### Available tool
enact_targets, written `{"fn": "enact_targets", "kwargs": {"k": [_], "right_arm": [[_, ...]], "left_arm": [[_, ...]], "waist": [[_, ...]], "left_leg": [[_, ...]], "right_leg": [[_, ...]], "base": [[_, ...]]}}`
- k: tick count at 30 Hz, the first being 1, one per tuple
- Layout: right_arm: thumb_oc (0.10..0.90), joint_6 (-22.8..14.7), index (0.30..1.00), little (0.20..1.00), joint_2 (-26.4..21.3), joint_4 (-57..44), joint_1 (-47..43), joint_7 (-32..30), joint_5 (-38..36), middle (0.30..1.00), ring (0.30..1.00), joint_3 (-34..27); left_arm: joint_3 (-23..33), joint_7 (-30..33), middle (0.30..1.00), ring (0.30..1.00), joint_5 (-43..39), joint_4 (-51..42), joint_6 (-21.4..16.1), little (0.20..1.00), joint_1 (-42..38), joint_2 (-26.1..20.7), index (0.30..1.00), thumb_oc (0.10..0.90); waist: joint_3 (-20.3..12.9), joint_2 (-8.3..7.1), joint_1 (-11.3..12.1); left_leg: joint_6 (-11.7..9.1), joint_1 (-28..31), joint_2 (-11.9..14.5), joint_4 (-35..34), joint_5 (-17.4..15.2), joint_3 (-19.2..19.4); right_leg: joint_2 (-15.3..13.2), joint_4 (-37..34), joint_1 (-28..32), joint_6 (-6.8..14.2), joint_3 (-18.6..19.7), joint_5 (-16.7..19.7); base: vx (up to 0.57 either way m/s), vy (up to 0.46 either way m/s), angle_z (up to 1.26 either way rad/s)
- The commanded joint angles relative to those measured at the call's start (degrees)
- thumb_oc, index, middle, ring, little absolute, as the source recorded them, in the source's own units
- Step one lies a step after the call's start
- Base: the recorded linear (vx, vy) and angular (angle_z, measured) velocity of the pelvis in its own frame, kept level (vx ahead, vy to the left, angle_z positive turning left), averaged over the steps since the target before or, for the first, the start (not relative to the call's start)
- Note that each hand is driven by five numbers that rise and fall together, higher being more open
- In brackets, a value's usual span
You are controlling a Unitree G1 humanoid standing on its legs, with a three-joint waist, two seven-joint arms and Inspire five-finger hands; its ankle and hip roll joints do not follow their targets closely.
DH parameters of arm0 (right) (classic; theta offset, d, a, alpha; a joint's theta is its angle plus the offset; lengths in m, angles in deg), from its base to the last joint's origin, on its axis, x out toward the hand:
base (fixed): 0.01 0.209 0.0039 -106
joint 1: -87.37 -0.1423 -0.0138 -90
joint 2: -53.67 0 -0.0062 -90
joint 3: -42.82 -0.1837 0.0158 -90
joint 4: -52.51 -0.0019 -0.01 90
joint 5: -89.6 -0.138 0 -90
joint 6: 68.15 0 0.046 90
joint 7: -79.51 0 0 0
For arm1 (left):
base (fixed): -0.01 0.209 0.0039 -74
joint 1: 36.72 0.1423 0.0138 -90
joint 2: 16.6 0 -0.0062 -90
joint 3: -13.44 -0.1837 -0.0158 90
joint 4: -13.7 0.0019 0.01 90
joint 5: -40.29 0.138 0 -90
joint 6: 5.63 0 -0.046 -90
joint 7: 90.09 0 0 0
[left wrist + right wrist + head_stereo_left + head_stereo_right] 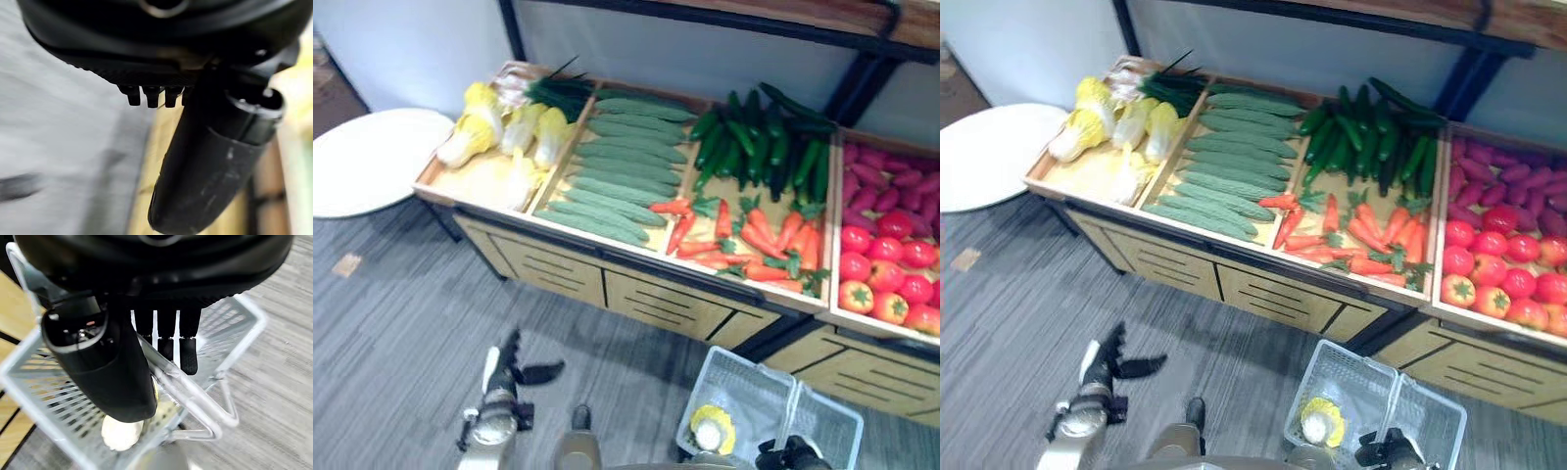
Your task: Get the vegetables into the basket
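Note:
A white wire basket [740, 364] hangs low at the right, in front of the stand, with one yellow napa cabbage [712, 429] lying in it. My right hand [166, 340] has its fingers curled over the basket's handle [195, 394]; the cabbage [120, 433] shows below through the mesh. My left hand [516, 368] hovers over the grey floor at the lower left, fingers straight and thumb spread, holding nothing. The wooden stand [636, 257] carries napa cabbages [499, 127], pale green cucumbers [617, 166], carrots [754, 240] and dark green cucumbers [764, 147].
Tomatoes [891, 274] and purple sweet potatoes [891, 176] fill the stand's right bin. Green onions [553, 90] lie behind the cabbages. A round white table [367, 157] stands to the left. A dark shelf frame [862, 69] rises behind the stand.

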Motion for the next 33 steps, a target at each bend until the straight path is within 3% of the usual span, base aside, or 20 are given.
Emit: {"fn": "enact_targets", "kwargs": {"k": [1, 5, 9, 13, 18, 19, 22, 27, 29, 30, 33], "right_arm": [[0.4, 0.09, 0.3, 0.3, -2.52, 0.86, -2.0, 0.59, 2.97, 0.3, 0.3, 2.41], [0.4, 0.12, 0.3, 0.3, -2.04, 0.98, -1.74, 0.92, 3.32, 0.3, 0.3, 2.82], [0.4, -0.21, 0.3, 0.3, -1.63, 0.86, -1.33, 1.12, 3.58, 0.3, 0.3, 3.24], [0.4, -0.53, 0.3, 0.3, -1.91, 1.38, -1.64, 1.7, 4.62, 0.3, 0.3, 4.34], [0.4, -1.15, 0.3, 0.3, -1.71, 2.01, -1.45, 2.17, 5.78, 0.3, 0.3, 6.25], [0.4, -1.4, 0.3, 0.3, -1.88, 1.94, -1.27, 2.3, 6.25, 0.3, 0.3, 7.02], [0.4, -1.51, 0.3, 0.3, -1.71, 2.0, -1.2, 2.35, 6.46, 0.3, 0.3, 7.37], [0.4, -2.39, 0.3, 0.3, -2.58, 2.14, -0.71, 2.08, 7.72, 0.3, 0.3, 9.8], [0.4, -2.61, 0.3, 0.3, -2.69, 1.82, -0.52, 2.08, 7.91, 0.3, 0.3, 10.2], [0.4, -2.76, 0.3, 0.3, -2.92, 1.65, -0.52, 1.82, 7.91, 0.3, 0.3, 10.74], [0.4, -2.79, 0.3, 0.3, -3.21, 1.47, -0.6, 1.64, 7.9, 0.3, 0.3, 10.86]], "left_arm": [[2.8, 2.12, 1.0, 1.0, 0.99, -3.78, -3.53, 1.0, -1.76, -2.1, 1.0, 0.9], [5.54, 2.95, 1.0, 1.0, 2.0, -10.68, -3.98, 1.0, -0.54, -3.01, 1.0, 0.9], [9.01, 5.21, 1.0, 1.0, 8.34, -17.32, -4.37, 1.0, -0.55, -7.22, 1.0, 0.9], [12.13, 8.31, 1.0, 1.0, 17.57, -21.67, -4.19, 1.0, -3.51, -16.31, 1.0, 0.9], [13.47, 10.35, 1.0, 1.0, 22.36, -23.71, -4.61, 1.0, -8.9, -23.46, 1.0, 0.9], [13.32, 10.73, 1.0, 1.0, 25.5, -23.97, -4.28, 1.0, -11.19, -27.25, 1.0, 0.9], [13.02, 11.17, 1.0, 1.0, 27.3, -23.74, -4.27, 1.0, -12.78, -29.74, 1.0, 0.9], [7.79, 11.1, 1.0, 1.0, 35.22, -21.82, -3.81, 1.0, -22.32, -44.87, 1.0, 0.9], [4.18, 10.49, 1.0, 1.0, 36.07, -20.41, -4.04, 1.0, -25.73, -47.61, 1.0, 0.9], [-1.39, 9.95, 1.0, 1.0, 37.39, -18.76, -3.87, 1.0, -31.22, -50.69, 1.0, 0.9], [-8.17, 9.37, 1.0, 1.0, 38.91, -16.95, -4.11, 1.0, -38.0, -53.43, 1.0, 0.9]], "waist": [[1.29, -0.19, 1.66], [0.83, -0.42, 1.85], [0.23, -0.39, 1.56], [-0.74, 0.08, 0.96], [-1.72, 0.39, -0.3], [-2.17, 0.62, -1.02], [-2.35, 0.59, -1.15], [-3.41, 1.69, -3.44], [-3.53, 1.95, -4.17], [-3.7, 2.5, -5.09], [-3.69, 3.12, -5.9]], "left_leg": [[-0.19, 4.64, 2.86, 0.93, 5.66, -0.49], [-0.13, 5.58, 2.65, 0.14, 4.98, -0.36], [-0.05, 6.76, 2.48, -1.36, 4.1, 0.43], [-0.18, 7.98, 2.3, -2.94, 3.74, 1.41], [-0.32, 9.32, 2.05, -4.24, 3.42, 2.64], [-0.38, 9.61, 1.99, -4.42, 3.23, 3.04], [-0.41, 9.76, 1.92, -4.48, 3.13, 3.29], [-0.55, 10.11, 1.32, -4.94, 2.84, 4.62], [-0.61, 9.96, 1.1, -4.94, 2.77, 4.76], [-0.67, 9.61, 0.9, -4.94, 2.83, 5.02], [-0.71, 8.97, 0.6, -4.94, 2.9, 5.34]], "right_leg": [[0.12, 5.46, -0.6, 2.67, -0.56, -1.6], [-0.04, 5.16, 0.07, 2.82, -0.51, -1.56], [-0.23, 4.94, 0.02, 3.15, 0.04, -1.33], [-0.37, 4.71, -0.2, 3.59, 1.02, -0.96], [-0.3, 4.38, -0.41, 3.9, 2.33, -0.56], [-0.26, 4.19, -0.55, 4.04, 2.8, -0.39], [-0.22, 4.02, -0.63, 4.11, 3.25, -0.17], [-0.37, 3.25, -1.23, 4.76, 4.86, 0.87], [-0.5, 3.06, -1.53, 4.91, 5.22, 1.2], [-0.69, 2.79, -1.98, 5.11, 5.7, 1.67], [-1.04, 2.45, -2.87, 5.4, 6.19, 2.39]], "base": [[0.01, 0.002, 0.08], [0.02, 0.022, 0.1], [0.01, 0.04, -0.05], [0.02, 0.052, -0.1], [0.02, 0.049, -0.16], [0.02, 0.039, -0.14], [0.02, 0.029, -0.14], [0.02, 0.036, -0.19], [0.01, 0.034, -0.09], [0.01, 0.027, -0.11], [-0.01, 0.031, -0.12]]}}
